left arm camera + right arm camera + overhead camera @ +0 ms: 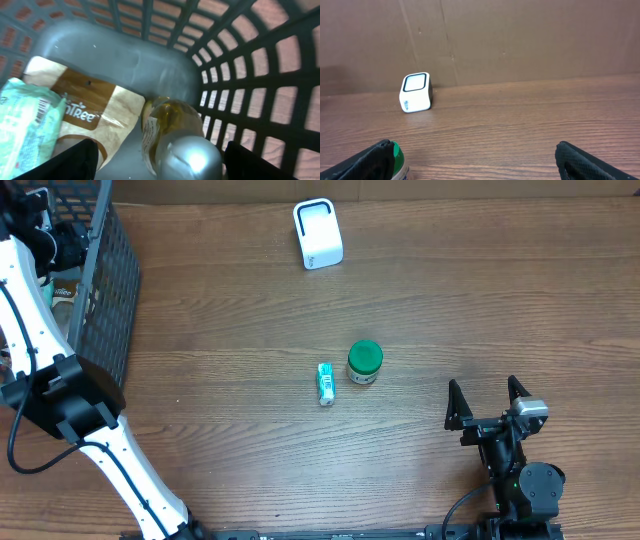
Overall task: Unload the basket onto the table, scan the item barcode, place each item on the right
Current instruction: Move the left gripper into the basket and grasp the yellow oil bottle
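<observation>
My left gripper (160,149) is down inside the dark plastic basket (105,290) at the table's far left. It is open, with one finger on each side of a silver-capped bottle of amber liquid (167,125). The right finger is close to the cap and the left finger stands apart from it. No barcode shows on the bottle. The white scanner (318,234) stands at the back middle of the table and also shows in the right wrist view as the scanner (415,92). My right gripper (485,395) rests open and empty near the front right.
In the basket, a brown-and-white pouch (95,110) and a pale green packet (25,125) lie left of the bottle. A green-lidded jar (365,362) and a small teal tube (325,383) sit mid-table. The jar (396,160) is by my right gripper's left finger.
</observation>
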You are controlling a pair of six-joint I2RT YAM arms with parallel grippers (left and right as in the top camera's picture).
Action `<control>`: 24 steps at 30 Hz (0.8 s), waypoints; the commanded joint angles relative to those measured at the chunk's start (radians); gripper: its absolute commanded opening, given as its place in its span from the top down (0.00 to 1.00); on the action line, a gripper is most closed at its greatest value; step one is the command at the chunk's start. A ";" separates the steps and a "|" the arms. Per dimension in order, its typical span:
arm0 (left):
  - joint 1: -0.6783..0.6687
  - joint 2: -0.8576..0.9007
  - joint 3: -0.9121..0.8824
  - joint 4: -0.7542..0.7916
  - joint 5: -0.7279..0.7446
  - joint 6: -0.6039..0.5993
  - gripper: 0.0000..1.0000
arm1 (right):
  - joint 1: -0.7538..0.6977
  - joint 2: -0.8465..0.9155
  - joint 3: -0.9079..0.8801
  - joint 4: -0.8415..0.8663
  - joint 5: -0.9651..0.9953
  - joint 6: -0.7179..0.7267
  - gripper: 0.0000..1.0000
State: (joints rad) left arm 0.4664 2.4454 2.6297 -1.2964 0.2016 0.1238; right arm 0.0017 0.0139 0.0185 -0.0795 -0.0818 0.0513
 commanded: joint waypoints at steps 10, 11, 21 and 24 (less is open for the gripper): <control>0.001 0.066 0.002 -0.014 -0.015 0.037 0.40 | 0.005 -0.011 -0.011 0.003 -0.006 0.000 0.00; 0.001 0.066 0.002 -0.016 -0.029 0.037 0.40 | 0.005 -0.011 -0.011 0.003 -0.006 0.000 0.00; 0.000 0.067 0.002 -0.027 -0.036 0.023 0.65 | 0.005 -0.011 -0.011 0.003 -0.006 0.000 0.00; 0.000 0.058 0.004 -0.028 -0.037 0.006 0.66 | 0.005 -0.011 -0.011 0.003 -0.006 0.000 0.00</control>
State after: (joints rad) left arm 0.4664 2.5027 2.6297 -1.3178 0.1753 0.1490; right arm 0.0017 0.0139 0.0185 -0.0799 -0.0818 0.0521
